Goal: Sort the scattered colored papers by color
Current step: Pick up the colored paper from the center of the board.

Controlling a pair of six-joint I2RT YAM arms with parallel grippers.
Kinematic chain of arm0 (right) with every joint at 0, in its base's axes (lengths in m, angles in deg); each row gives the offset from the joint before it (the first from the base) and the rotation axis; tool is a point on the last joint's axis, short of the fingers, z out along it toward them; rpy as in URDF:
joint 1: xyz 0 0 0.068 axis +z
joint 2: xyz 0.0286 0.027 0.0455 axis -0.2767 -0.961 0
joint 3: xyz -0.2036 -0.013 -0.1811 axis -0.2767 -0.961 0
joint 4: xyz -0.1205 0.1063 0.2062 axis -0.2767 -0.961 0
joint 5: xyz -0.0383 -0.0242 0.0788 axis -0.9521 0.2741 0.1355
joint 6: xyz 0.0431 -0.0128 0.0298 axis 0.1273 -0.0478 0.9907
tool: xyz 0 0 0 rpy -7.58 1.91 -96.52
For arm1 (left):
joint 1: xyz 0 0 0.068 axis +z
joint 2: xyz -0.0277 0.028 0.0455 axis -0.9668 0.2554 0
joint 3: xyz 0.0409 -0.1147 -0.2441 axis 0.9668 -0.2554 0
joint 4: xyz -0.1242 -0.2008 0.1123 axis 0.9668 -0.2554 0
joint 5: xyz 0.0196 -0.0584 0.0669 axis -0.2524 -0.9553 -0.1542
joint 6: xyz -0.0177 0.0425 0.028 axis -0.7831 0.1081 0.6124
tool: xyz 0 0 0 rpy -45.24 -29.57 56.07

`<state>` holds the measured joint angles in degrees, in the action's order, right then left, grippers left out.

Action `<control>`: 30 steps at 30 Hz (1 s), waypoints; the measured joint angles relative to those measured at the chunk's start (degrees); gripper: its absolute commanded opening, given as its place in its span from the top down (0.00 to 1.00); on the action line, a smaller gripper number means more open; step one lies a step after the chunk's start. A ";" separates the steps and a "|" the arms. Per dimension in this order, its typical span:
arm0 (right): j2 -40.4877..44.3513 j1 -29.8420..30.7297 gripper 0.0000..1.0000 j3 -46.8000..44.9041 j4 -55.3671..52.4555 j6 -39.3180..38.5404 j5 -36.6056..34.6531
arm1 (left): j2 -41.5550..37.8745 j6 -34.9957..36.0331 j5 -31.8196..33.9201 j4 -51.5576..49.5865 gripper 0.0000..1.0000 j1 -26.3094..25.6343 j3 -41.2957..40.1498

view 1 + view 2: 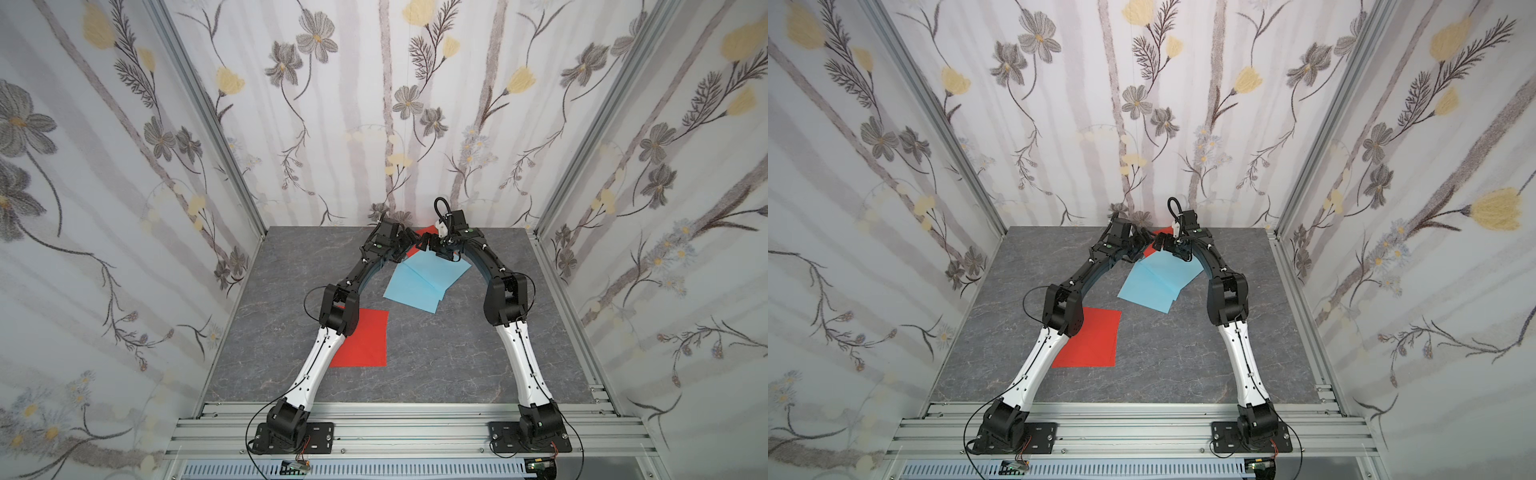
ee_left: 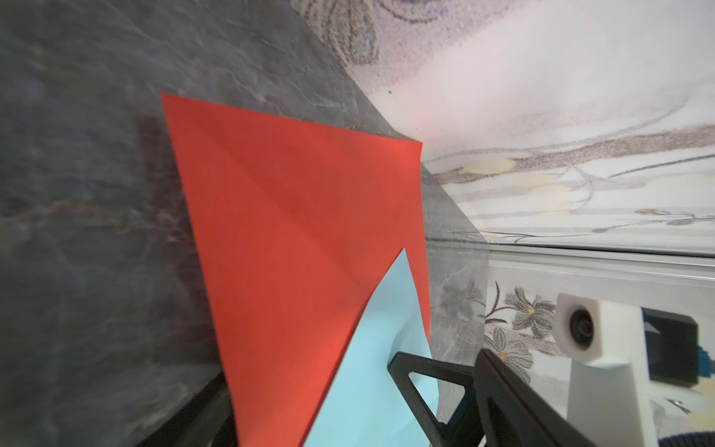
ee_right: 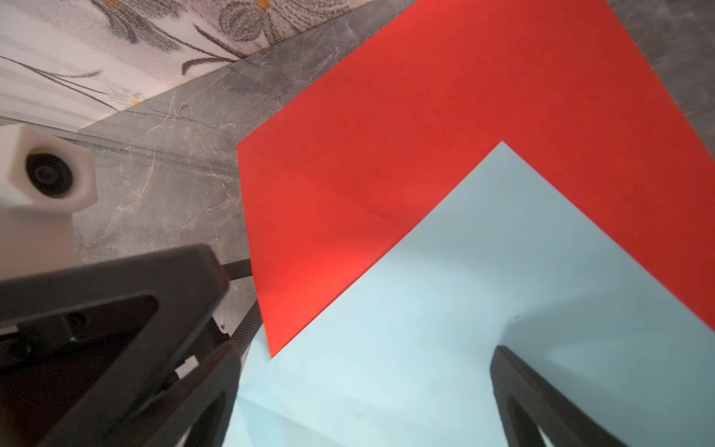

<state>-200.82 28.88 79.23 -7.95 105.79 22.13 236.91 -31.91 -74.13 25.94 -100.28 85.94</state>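
The left fingers (image 3: 174, 271) and right fingers (image 3: 541, 406) stand close together at the far edge of the surface (image 1: 457, 353), where blue sheets (image 1: 419, 282) overlap the far red sheet (image 2: 290, 213). We should pin blue, then slide red toward the near red sheet (image 1: 365, 336).

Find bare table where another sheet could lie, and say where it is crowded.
Bare table: the near middle, between the left arm and right arm, bordered by the near red paper and the blue papers. Also the strip outside each arm. Crowded: the far middle, where both arms meet over the far red paper.
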 measured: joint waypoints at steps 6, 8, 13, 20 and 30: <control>0.24 0.02 0.00 -0.66 0.76 -0.63 0.13 | 1.16 -3.13 -2.71 5.60 0.16 0.42 -0.07; 0.26 0.02 0.00 -0.68 0.87 -0.66 0.13 | 1.33 -3.32 -2.93 5.81 0.29 0.46 -0.07; 0.35 0.02 0.00 -1.01 0.96 -1.53 0.24 | 2.12 -3.69 -3.26 4.85 0.62 0.81 -0.07; 0.83 -0.04 0.00 -1.92 1.44 -2.19 0.85 | 2.34 -1.75 -3.32 0.81 1.00 0.55 -0.09; 2.58 0.15 0.00 -3.02 -1.36 -3.02 1.42 | 1.66 0.85 -3.93 -2.08 1.00 0.48 0.26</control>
<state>-198.24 29.03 76.21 -9.30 102.77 23.55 238.57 -31.06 -78.07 23.87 -99.80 86.20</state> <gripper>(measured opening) 0.997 0.051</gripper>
